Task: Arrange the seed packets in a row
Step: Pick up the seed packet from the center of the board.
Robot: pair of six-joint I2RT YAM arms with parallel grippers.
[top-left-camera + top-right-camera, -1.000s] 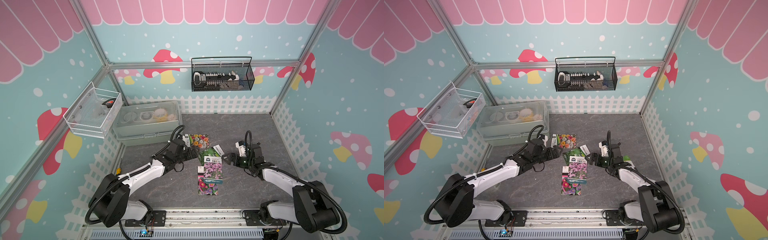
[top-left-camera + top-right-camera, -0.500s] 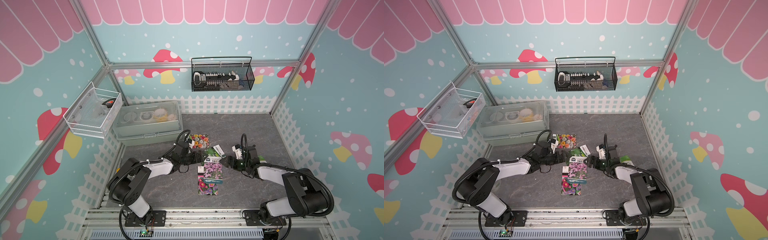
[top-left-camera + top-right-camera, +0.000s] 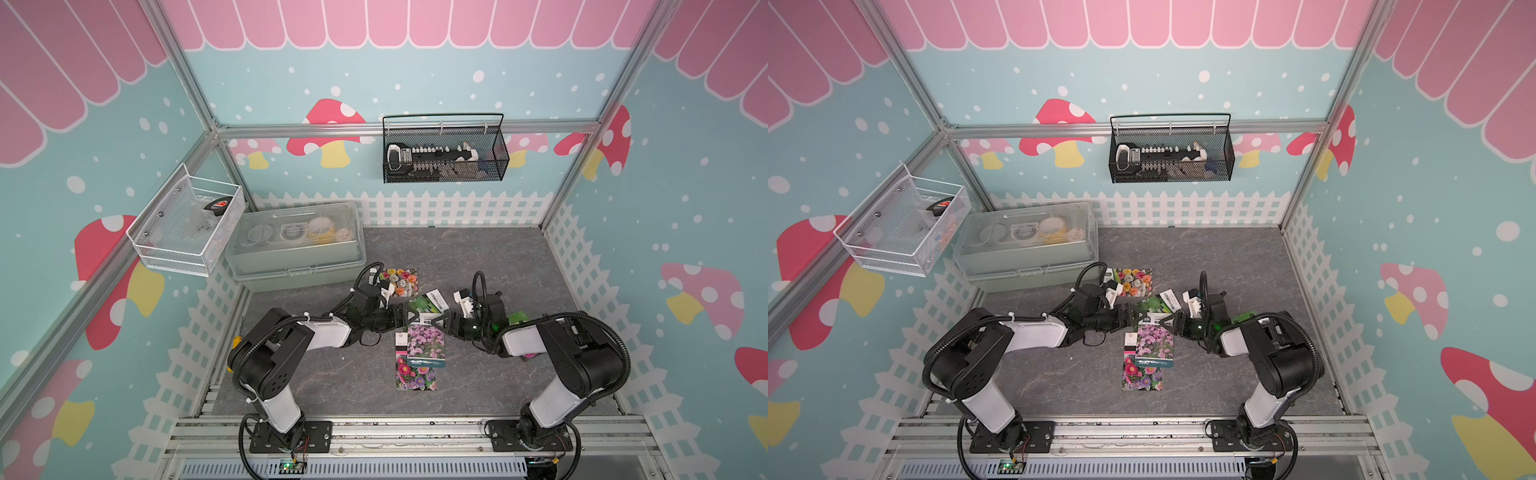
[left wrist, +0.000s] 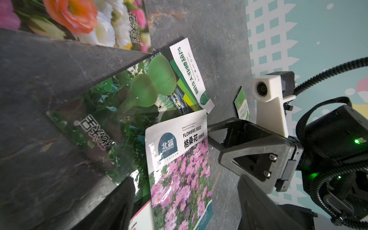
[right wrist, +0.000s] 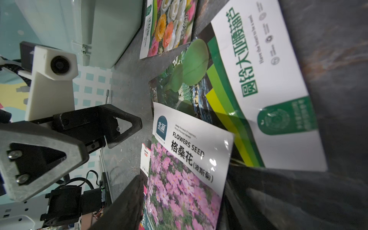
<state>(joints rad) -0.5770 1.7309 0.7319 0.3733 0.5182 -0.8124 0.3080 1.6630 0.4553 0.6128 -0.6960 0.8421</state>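
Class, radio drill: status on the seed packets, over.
Left gripper and right gripper open, flanking the pile. Gourd packet, pink packet and mixed packet overlap; no row. Rose packet farther back. Green packet partly under right arm.

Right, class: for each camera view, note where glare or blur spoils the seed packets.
Left wrist view: white glare patches on the pink-flower packet. Right wrist view: glare spots by that packet's title, its near end blurred. Both top views: even light, no obvious glare.
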